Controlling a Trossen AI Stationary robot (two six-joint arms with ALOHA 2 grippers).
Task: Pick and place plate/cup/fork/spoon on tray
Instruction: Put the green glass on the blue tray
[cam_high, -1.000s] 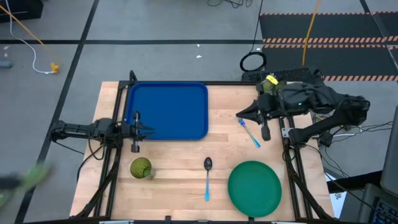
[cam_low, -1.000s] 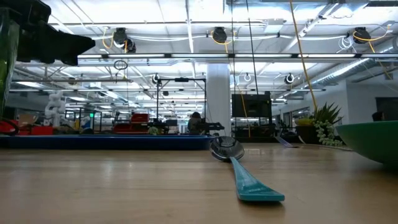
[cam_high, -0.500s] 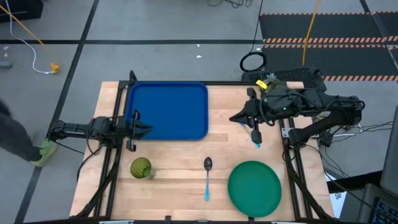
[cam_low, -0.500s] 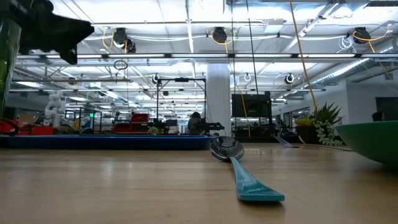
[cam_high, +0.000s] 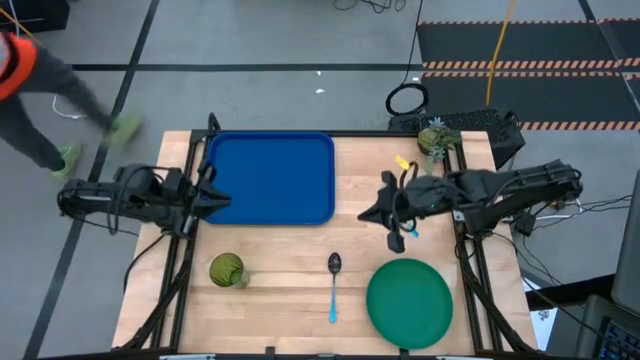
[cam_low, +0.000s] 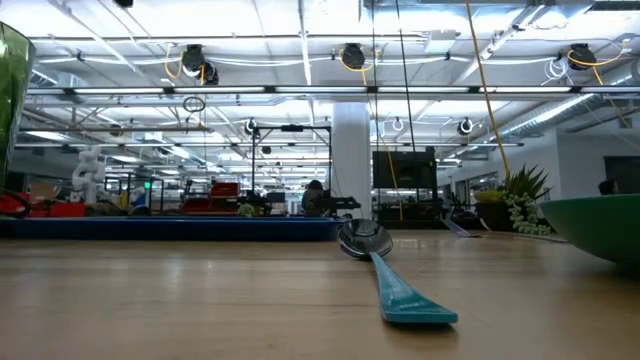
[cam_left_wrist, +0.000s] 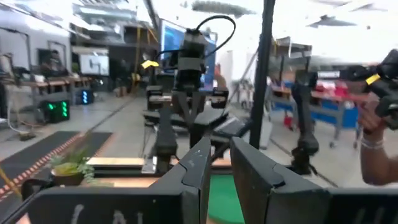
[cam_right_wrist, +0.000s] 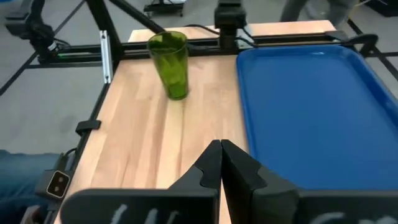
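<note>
Beside the tray's (cam_high: 270, 178) right edge, the right hand (cam_high: 392, 214) is hovering with fingers pressed together, holding nothing visible; the fork is hiding beneath it. Off the tray's left edge, the left hand (cam_high: 205, 200) is rising, narrowly parted. Nothing is lying on the tray: cup (cam_high: 227, 269), spoon (cam_high: 333, 285) and plate (cam_high: 409, 302) are sitting on the desk (cam_high: 290, 255) below it.

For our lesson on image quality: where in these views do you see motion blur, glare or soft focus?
High view: the person at the table's left edge is smeared by motion; the plate is sharp. Low view: ceiling lights glare; the spoon handle close by looks soft. Left wrist view: the background is blurred and washed out. Right wrist view: the cup is fairly clear.
</note>
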